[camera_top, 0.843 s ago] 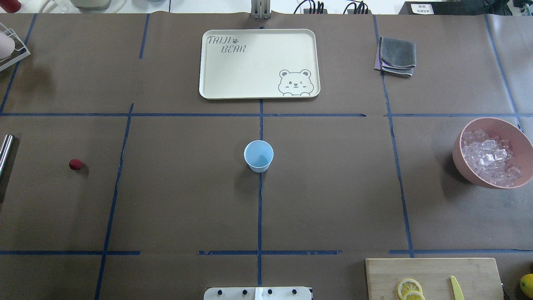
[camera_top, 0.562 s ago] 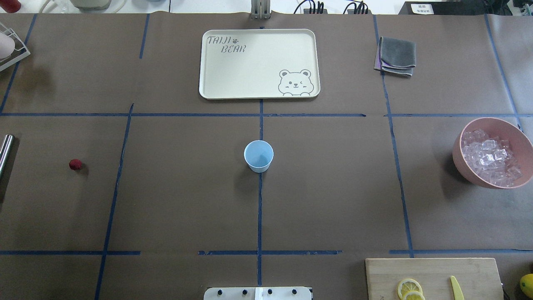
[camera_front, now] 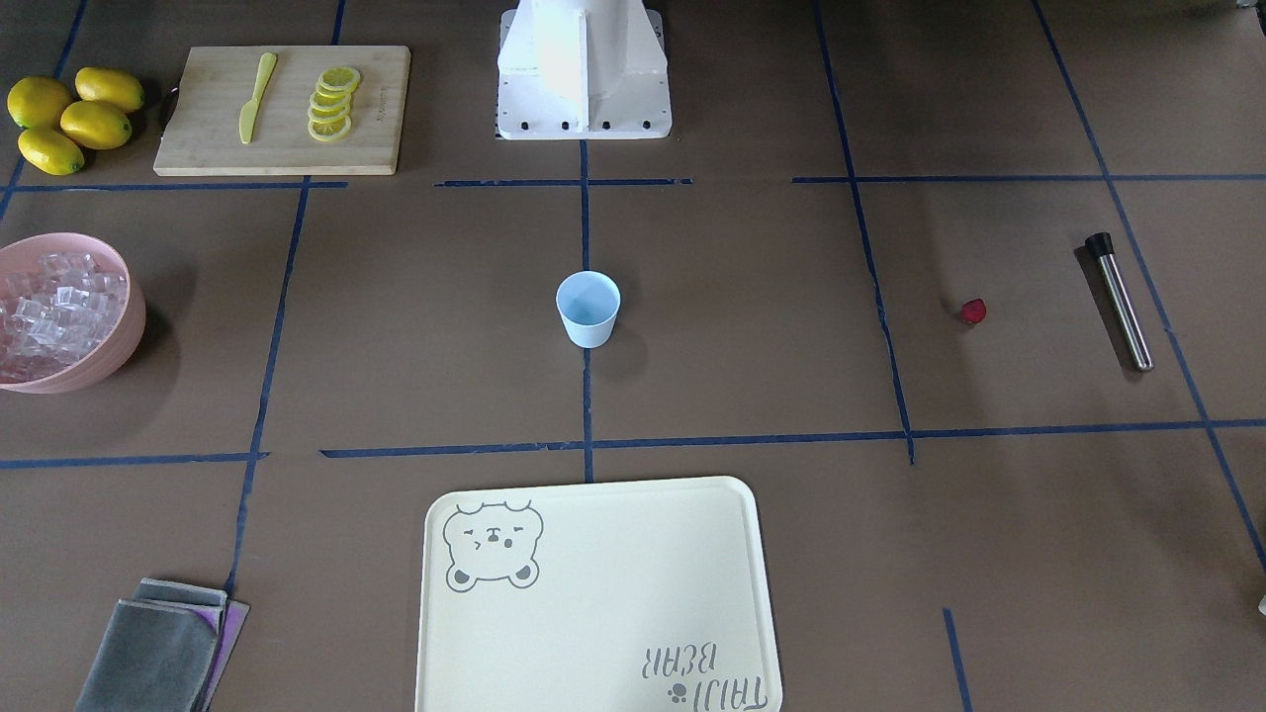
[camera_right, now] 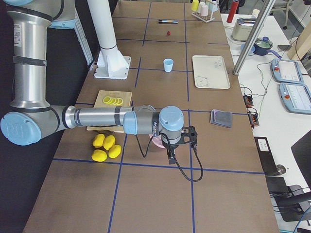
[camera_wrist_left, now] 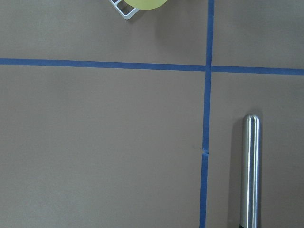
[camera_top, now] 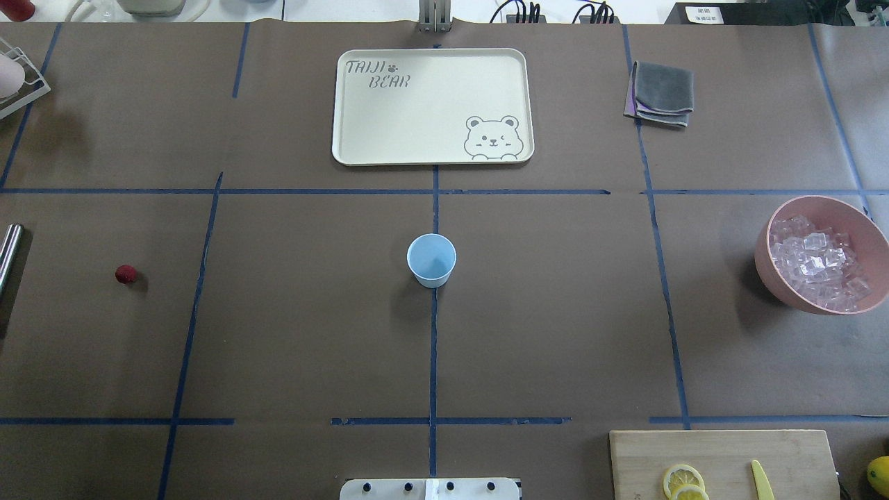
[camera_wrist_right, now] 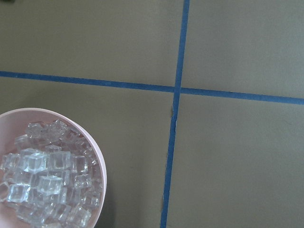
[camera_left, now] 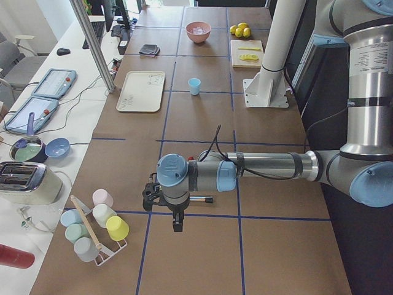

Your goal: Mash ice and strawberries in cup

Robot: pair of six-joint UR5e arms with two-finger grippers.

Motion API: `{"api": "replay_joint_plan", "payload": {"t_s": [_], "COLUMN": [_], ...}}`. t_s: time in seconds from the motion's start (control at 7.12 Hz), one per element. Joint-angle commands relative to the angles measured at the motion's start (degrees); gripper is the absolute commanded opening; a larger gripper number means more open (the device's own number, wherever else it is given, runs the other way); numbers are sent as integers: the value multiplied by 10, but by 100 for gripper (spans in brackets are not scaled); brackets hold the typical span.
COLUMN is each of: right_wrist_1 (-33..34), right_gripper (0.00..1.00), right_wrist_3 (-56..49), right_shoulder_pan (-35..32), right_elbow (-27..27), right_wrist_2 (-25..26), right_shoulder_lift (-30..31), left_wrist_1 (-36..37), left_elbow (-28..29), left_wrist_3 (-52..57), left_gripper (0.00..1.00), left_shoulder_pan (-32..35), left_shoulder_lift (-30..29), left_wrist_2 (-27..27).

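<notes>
The pale blue cup [camera_top: 431,259] stands upright and empty at the table's centre, also seen in the front view [camera_front: 588,309]. One dark-red strawberry [camera_top: 125,274] lies on the paper far to its left. Ice [camera_top: 818,264] fills the pink bowl [camera_top: 764,267] at the right edge, and the right wrist view looks down on the ice [camera_wrist_right: 45,183]. My left gripper [camera_left: 149,195] hovers over a steel muddler [camera_wrist_left: 250,171]; my right gripper [camera_right: 191,136] hangs beside the bowl. Whether either is open or shut, I cannot tell.
A cream bear tray [camera_top: 432,105] lies beyond the cup, with a folded grey cloth [camera_top: 661,92] to its right. A cutting board [camera_front: 282,109] carries lemon slices and a yellow knife, with whole lemons [camera_front: 69,119] beside it. A rack of cups [camera_left: 98,224] stands near the left arm.
</notes>
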State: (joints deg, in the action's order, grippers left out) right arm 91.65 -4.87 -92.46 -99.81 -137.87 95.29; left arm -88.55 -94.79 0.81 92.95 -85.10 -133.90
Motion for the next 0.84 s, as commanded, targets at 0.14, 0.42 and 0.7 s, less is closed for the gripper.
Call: {"api": "replay_joint_plan", "payload": {"t_s": [0.14, 0.42, 0.7], "right_wrist_1": [-1, 2, -2], "right_gripper": [100, 100, 100], "right_wrist_3": [0, -1, 3], "right_shoulder_pan": [0, 2, 10], "right_elbow": [-2, -6, -6], "right_wrist_2": [1, 0, -6], "right_shoulder_lift": [-4, -18, -27], "left_wrist_1": [-4, -4, -4], "left_elbow": [2, -4, -10], "left_wrist_3": [2, -1, -2], "left_gripper": [100, 100, 100], "left_shoulder_pan": [-3, -3, -3], "left_shoulder_lift": [-2, -2, -26], "left_wrist_2": [0, -4, -4]}}
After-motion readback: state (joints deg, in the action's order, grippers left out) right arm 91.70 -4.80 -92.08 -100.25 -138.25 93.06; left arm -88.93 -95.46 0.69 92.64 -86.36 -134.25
